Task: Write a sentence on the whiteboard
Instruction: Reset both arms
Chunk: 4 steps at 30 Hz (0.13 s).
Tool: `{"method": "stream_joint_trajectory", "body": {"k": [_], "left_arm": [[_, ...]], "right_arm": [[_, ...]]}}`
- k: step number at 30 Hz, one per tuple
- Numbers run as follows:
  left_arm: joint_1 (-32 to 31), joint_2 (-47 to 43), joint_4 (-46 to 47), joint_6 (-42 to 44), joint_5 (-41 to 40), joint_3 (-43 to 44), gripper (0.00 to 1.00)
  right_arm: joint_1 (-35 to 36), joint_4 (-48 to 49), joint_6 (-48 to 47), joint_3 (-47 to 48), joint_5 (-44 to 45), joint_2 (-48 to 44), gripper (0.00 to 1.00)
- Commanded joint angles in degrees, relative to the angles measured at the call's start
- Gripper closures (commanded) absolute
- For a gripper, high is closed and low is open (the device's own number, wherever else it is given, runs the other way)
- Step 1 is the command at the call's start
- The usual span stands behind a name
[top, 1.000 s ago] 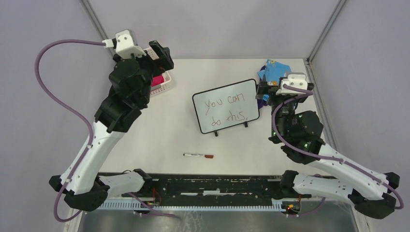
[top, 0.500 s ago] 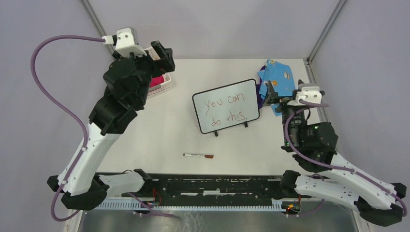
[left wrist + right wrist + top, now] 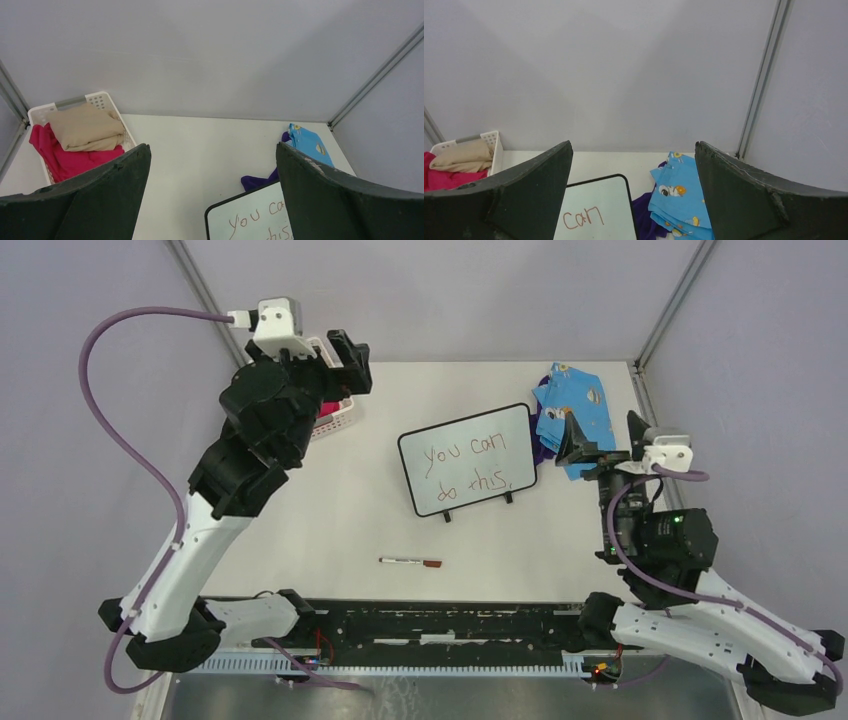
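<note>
A: So, where do things stand?

B: The whiteboard [image 3: 468,458] sits mid-tabletop [image 3: 330,510], propped on its two feet. It reads "you can do this" in red, so I'd judge the sentence written. The marker [image 3: 410,562] lies flat on the near side of it, well apart from both arms.

A: And the arms?

B: The left end effector [image 3: 212,150] is raised at the far left, above the basket [image 3: 340,423], jaws spread wide with nothing between them. The right end effector [image 3: 634,145] is also gaping and empty. It hangs to the right of the whiteboard, over the blue cloth [image 3: 572,400].

A: What could spoil it now?

B: Mostly the right arm. It is close to the whiteboard's right edge, so a leftward swing while pulling back could shove the whiteboard or tip it off those small feet. A finger brushing the face would likely smear the ink, because that kind of ink wipes off easily.

A: Anything else?

B: A low pass over the blue cloth might snag it and drag it against the frame. The marker looks round, so a nudge from either arm could roll it toward the near edge. I can't tell whether its cap is on; if not, a rolling tip could streak the tabletop.
</note>
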Motion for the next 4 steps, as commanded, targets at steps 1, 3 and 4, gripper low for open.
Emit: {"method": "stream_joint_trajectory", "body": {"k": [1, 3, 4], "left_arm": [[-0.31, -1.84, 3.6, 3.1, -0.55, -1.4, 0.0], [-0.31, -1.91, 3.65, 2.74, -1.52, -1.66, 0.0], [-0.31, -2.07, 3.76, 2.64, -1.58, -1.81, 0.0]], "right_arm": [[0.23, 0.58, 1.35, -1.72, -0.92, 0.54, 0.02], [0.24, 0.08, 1.74, -1.65, -1.08, 1.09, 0.02], [0.25, -0.1, 1.91, -1.58, -1.18, 1.23, 0.02]]}}
